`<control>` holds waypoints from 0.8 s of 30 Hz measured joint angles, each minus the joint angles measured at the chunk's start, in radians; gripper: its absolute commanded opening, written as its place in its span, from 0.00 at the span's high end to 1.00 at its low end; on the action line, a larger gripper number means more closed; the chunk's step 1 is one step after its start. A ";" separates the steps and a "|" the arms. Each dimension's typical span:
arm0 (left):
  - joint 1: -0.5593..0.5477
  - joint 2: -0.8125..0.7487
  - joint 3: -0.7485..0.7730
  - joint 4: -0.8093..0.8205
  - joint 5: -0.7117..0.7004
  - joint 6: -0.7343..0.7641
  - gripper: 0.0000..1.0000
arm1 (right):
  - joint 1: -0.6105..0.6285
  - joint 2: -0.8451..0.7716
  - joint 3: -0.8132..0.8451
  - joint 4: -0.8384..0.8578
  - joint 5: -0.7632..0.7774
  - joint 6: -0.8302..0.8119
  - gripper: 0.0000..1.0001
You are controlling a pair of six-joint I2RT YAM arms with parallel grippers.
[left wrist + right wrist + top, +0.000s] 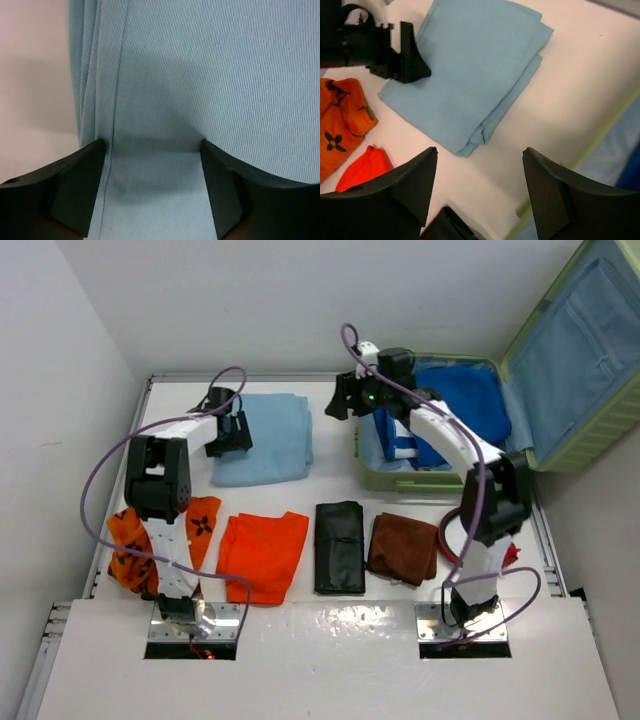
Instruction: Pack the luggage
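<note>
The light-green suitcase (575, 370) lies open at the back right, its lid with pale blue lining raised. Inside lie a blue garment (470, 400) and a blue-and-white striped one (405, 440). A folded light-blue cloth (265, 435) lies on the table at the back left. My left gripper (238, 432) is open, low over the cloth's left edge, with the fabric (200, 75) between the fingers. My right gripper (340, 400) is open and empty, in the air just left of the suitcase; its view shows the cloth (470, 65) and the left gripper (405, 55).
In a front row lie an orange patterned garment (165, 535), a plain orange garment (262, 552), a folded black item (340, 545) and a brown cloth (405, 547). Something red (510, 555) lies by the right arm's base. White walls bound the table.
</note>
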 measured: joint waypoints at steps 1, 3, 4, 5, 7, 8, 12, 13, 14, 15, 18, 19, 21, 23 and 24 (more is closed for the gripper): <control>0.013 -0.021 -0.032 0.018 0.027 0.001 0.17 | 0.013 0.031 0.023 0.000 0.004 0.019 0.30; 0.039 -0.067 -0.095 0.033 0.078 0.012 0.15 | 0.036 0.107 0.083 0.002 0.026 0.069 0.28; 0.051 -0.087 -0.119 0.026 0.101 0.018 0.14 | 0.048 0.151 0.120 0.000 0.040 0.093 0.28; 0.064 -0.101 -0.135 0.016 0.120 0.021 0.14 | 0.063 0.205 0.171 -0.004 0.059 0.123 0.28; 0.087 -0.114 -0.142 -0.007 0.146 0.026 0.14 | 0.084 0.306 0.270 -0.014 0.090 0.169 0.27; 0.098 -0.115 -0.141 -0.015 0.151 0.031 0.14 | 0.095 0.364 0.329 -0.015 0.106 0.197 0.25; 0.154 -0.123 -0.124 -0.053 0.171 0.051 0.09 | 0.119 0.510 0.430 -0.022 0.153 0.296 0.21; 0.167 -0.129 -0.122 -0.060 0.178 0.053 0.09 | 0.122 0.530 0.430 -0.024 0.159 0.314 0.17; 0.186 -0.136 -0.118 -0.066 0.188 0.055 0.09 | 0.123 0.547 0.430 -0.028 0.163 0.332 0.15; 0.201 -0.143 -0.113 -0.071 0.198 0.058 0.08 | 0.124 0.562 0.430 -0.031 0.171 0.348 0.12; 0.238 -0.148 -0.084 -0.077 0.222 0.067 0.08 | 0.124 0.592 0.430 -0.040 0.193 0.376 0.00; 0.248 -0.146 -0.074 -0.077 0.228 0.069 0.08 | 0.124 0.600 0.430 -0.045 0.204 0.383 0.00; 0.261 -0.132 -0.048 -0.078 0.253 0.072 0.08 | 0.122 0.610 0.430 -0.055 0.213 0.391 0.00; 0.266 -0.104 -0.021 -0.077 0.285 0.074 0.08 | 0.120 0.616 0.430 -0.059 0.214 0.400 0.00; 0.270 -0.085 -0.009 -0.077 0.303 0.074 0.08 | 0.119 0.620 0.430 -0.058 0.214 0.404 0.00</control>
